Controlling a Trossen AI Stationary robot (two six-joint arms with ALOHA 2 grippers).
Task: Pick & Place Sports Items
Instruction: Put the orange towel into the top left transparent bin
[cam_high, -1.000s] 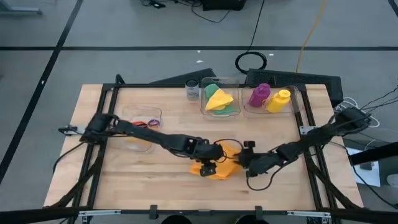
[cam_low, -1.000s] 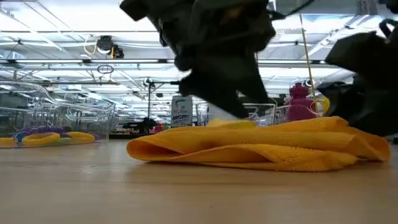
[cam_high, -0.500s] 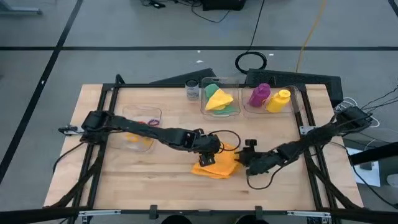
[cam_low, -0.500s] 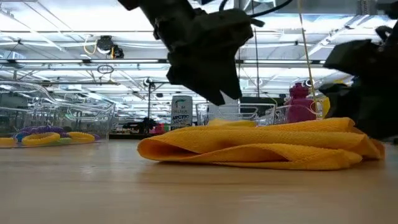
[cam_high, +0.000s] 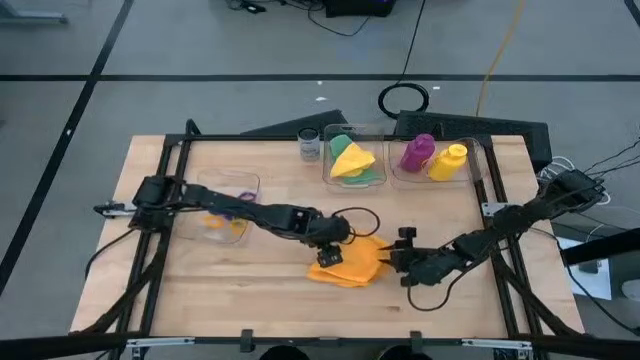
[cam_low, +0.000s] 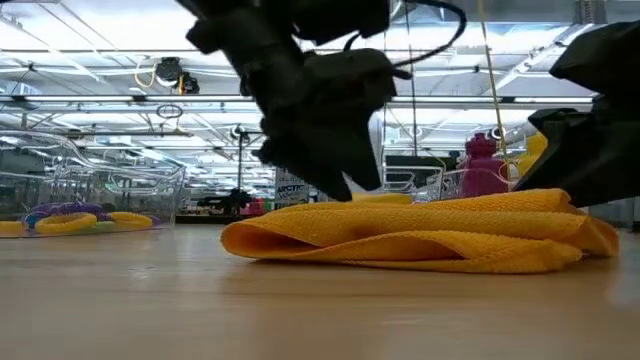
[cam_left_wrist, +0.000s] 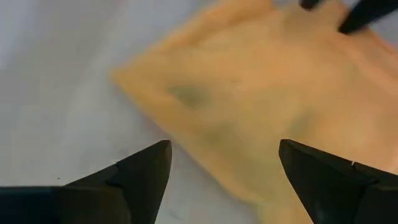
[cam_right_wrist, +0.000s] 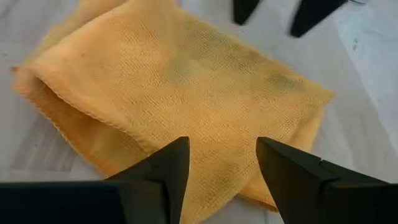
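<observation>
A: Wooden counter (cam_high: 270, 300), black frame round its edges. Three clear plastic boxes: one (cam_high: 228, 186) near the left edge, two (cam_high: 372, 176) (cam_high: 475, 158) side by side along the far edge.

B: Small grey can just left of that far pair. Coiled black cable (cam_high: 403, 99) on the floor beyond the far edge.

Table (cam_high: 150, 290): folded cloth (cam_high: 348, 262) near the middle front. Left gripper (cam_high: 333, 252) at its left edge, right gripper (cam_high: 396, 262) at its right edge. Back row, left to right: can (cam_high: 309, 146), box (cam_high: 372, 178) holding cloths (cam_high: 351, 158), box (cam_high: 480, 165) holding bottles (cam_high: 432, 156). Far left: box (cam_high: 255, 182) holding rings (cam_high: 240, 198).
</observation>
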